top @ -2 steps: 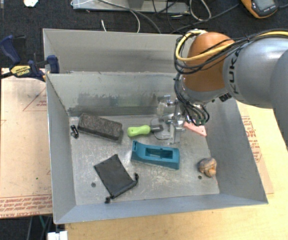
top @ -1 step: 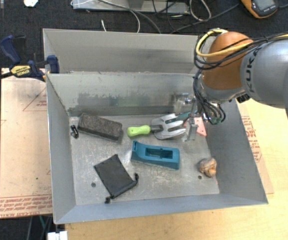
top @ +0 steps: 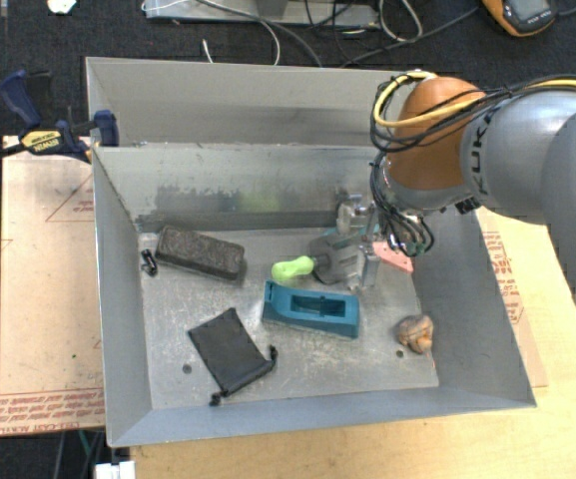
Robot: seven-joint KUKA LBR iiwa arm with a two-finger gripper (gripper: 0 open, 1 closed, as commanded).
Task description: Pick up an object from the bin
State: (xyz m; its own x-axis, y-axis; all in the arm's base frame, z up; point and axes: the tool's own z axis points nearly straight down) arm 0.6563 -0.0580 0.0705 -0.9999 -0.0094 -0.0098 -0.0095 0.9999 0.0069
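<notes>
Dark floor (top: 88, 18) strewn with cables (top: 367, 8) lies behind; on a light wooden table top, camera view, item one: grey metal bin (top: 347, 372), sloped walls, scuffed bare bottom, contents loose and well apart. Item two: robot arm (top: 537, 158), entering from the right, orange cover (top: 432, 133) and yellow cable at the wrist, claw (top: 359, 255) lowered to the middle of the bin near the back wall; whether it is open or closed cannot be told, and nothing can be made out in its grip. Nearest to the claw: green lump (top: 292, 267), just beside it to the left; blue holder (top: 310, 309), boxy with a slot, just in front; pink flat piece (top: 397, 258), just to the right, partly under the wrist cables. Farther off: dark grey block (top: 200, 252) at back left with a small black clip (top: 149, 261) at its end; black pouch (top: 230, 352) at front left; tan lump (top: 416, 333) at front right. Handling, as judgement: the green lump looks light, small and rounded, likely to roll or slip on bare metal, best taken across its narrow middle; the blue holder looks stiff plastic, its side walls offering flat faces.
</notes>
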